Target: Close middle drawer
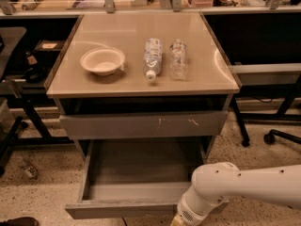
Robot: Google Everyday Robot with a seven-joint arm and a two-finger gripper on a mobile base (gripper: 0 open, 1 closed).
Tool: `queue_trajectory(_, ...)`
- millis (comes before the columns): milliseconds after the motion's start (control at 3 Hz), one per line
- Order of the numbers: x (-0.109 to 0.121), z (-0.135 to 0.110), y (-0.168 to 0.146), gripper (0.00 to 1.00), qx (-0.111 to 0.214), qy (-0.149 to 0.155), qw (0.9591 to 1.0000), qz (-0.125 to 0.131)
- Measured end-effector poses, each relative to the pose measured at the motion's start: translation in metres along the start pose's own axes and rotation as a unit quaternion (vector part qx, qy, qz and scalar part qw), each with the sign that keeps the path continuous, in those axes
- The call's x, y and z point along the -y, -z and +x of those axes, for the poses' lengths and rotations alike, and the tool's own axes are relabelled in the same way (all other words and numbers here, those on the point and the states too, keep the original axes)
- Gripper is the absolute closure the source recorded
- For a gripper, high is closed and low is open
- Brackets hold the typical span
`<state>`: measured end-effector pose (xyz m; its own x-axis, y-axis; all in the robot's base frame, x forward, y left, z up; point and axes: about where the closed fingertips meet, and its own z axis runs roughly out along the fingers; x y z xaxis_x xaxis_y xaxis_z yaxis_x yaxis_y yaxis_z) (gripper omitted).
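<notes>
Gripper, low by the middle drawer front (its state I cannot tell), should push squarely inward.

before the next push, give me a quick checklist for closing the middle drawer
1. Middle drawer open and needing a push: ok, it is pulled far out.
2. Inside of the drawer free of things that could jam: ok, only the bare grey floor shows.
3. Arm lined up with the drawer front: ok, it sits at the front's right end.
4. Gripper touching the front: cannot tell, the gripper is below the bottom edge of the view, past the wrist.
5. Bowl, white-capped bottle and other bottle safe on the cabinet top: ok, all sit back from the front edge, though a hard push might roll the bottles.
</notes>
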<state>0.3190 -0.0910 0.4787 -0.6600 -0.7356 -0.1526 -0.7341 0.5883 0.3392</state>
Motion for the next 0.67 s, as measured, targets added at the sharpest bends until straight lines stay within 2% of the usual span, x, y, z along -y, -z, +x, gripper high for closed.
queue_trajectory(667, 0.031, -0.019, -0.031, 1.0, 0.011, 0.0, 0.9999, 0.004)
